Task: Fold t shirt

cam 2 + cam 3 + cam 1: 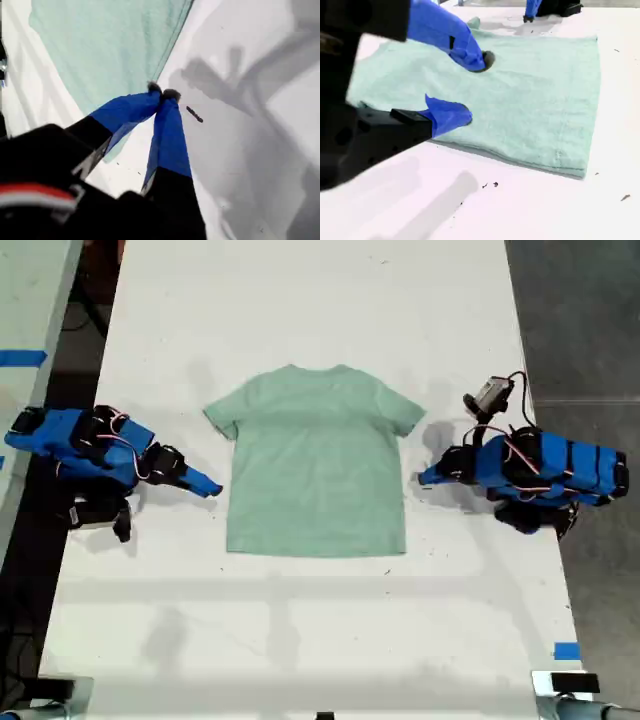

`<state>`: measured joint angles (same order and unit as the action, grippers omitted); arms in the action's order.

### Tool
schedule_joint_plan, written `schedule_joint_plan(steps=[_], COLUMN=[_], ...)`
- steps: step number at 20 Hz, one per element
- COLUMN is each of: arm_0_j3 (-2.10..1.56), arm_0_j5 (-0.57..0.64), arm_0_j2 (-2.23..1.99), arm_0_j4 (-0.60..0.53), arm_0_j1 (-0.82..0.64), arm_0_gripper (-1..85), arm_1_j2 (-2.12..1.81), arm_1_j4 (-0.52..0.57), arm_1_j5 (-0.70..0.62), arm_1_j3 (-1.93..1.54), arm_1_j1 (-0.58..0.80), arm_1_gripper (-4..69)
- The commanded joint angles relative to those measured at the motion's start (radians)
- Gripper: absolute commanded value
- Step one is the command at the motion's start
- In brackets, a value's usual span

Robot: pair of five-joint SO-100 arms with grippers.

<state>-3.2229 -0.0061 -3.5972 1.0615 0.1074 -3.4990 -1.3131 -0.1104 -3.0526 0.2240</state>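
Note:
The t shirt (315,465) lies flat and spread out on the white table (320,300), neck toward the far edge and hem toward the near edge. My first gripper (425,478) is at the exterior view's right, a little off the shirt's side edge. In the first wrist view, my first gripper (162,94) is shut with nothing in it, beside the t shirt (110,45). My second gripper (215,490) is at the exterior view's left, close to the other side edge. The second wrist view shows my second gripper (472,87) open and empty, in front of the t shirt (535,95).
A dark speck (195,115) lies on the table near my first gripper. Blue tape (565,650) marks the near corner at the exterior view's right. Another surface with blue tape (20,358) borders the exterior view's left, and grey floor (580,330) its right.

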Motion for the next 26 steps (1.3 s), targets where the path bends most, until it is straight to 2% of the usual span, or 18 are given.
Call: schedule_joint_plan(steps=[1,5,6,8,10,12,13,15,17,20,23,26], arm_0_j3=[-0.006,-0.006,-0.006,-0.006,-0.006,-0.006,-0.006,-0.006,-0.006,-0.006,-0.006,-0.006], arm_0_j5=[-0.005,-0.005,-0.005,-0.005,-0.005,-0.005,-0.005,-0.005,-0.005,-0.005,-0.005,-0.005], arm_0_j2=[-0.005,-0.005,-0.005,-0.005,-0.005,-0.005,-0.005,-0.005,-0.005,-0.005,-0.005,-0.005], arm_0_j4=[-0.014,-0.014,-0.014,-0.014,-0.014,-0.014,-0.014,-0.014,-0.014,-0.014,-0.014,-0.014], arm_0_j1=[0.011,0.011,0.009,0.009,0.009,0.009,0.009,0.009,0.009,0.009,0.009,0.009], arm_0_gripper=[13.9,13.9,13.9,13.9,13.9,13.9,13.9,13.9,14.0,14.0,14.0,14.0], arm_1_j2=[-0.006,-0.006,-0.006,0.034,0.33,0.781,0.962,1.227,1.404,1.634,1.747,1.761], arm_1_j4=[-0.006,-0.011,-0.023,-0.121,-0.189,-0.204,-0.204,-0.195,-0.109,0.034,0.167,0.23], arm_1_j5=[0.021,0.029,-0.029,-0.144,-0.319,-0.437,-0.476,-0.555,-0.617,-0.652,-0.64,-0.588], arm_1_j3=[-0.06,-0.032,0.04,0.273,0.575,0.899,1.045,1.23,1.264,1.256,1.195,1.097], arm_1_j1=[0.006,-0.002,0.021,0.172,0.371,0.451,0.48,0.592,0.68,0.707,0.712,0.724], arm_1_gripper=[1.0,1.0,1.0,0.9,0.7,17.6,21.1,22.9,23.1,22.9,22.9,22.0])
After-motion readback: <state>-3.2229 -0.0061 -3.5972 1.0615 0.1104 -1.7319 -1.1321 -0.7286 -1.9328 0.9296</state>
